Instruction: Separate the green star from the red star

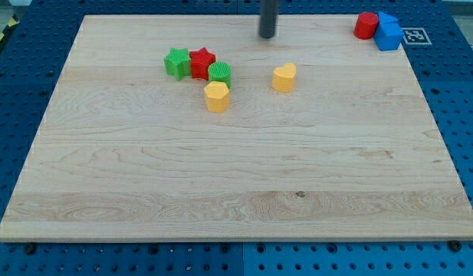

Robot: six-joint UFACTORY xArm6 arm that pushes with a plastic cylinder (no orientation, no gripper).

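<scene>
While nothing on the board is being touched, the findings run as follows, nearest part first.

Board, lower half: the wooden board (236,192) carries no blocks across its whole lower part.

Yellow blocks: one yellow block (217,96) lies left of centre, touching or very nearly touching the green block above it; a second yellow heart-like block (284,77) stands apart to the right of the group.

Green rounded block: the green cylinder (220,73) sits pressed against the lower right of the red star.

Task pair: the green star (175,63) and red star (202,62) lie in the upper left of the frame, side by side and touching, green on the left. They are not yet separated.

Rod: the tip (267,36) stands near the top edge, above and to the right of the cluster, well apart from every block. It bears no fingers, so nothing is grasped or clenched.

Far corner: a red block (366,25) and two blue blocks (388,34) are huddled at the upper right, partly off the board.

Judgement: the tip stands on the red star's side of the pair; the green star's outer left side is unobstructed, which favours driving it leftward.
</scene>
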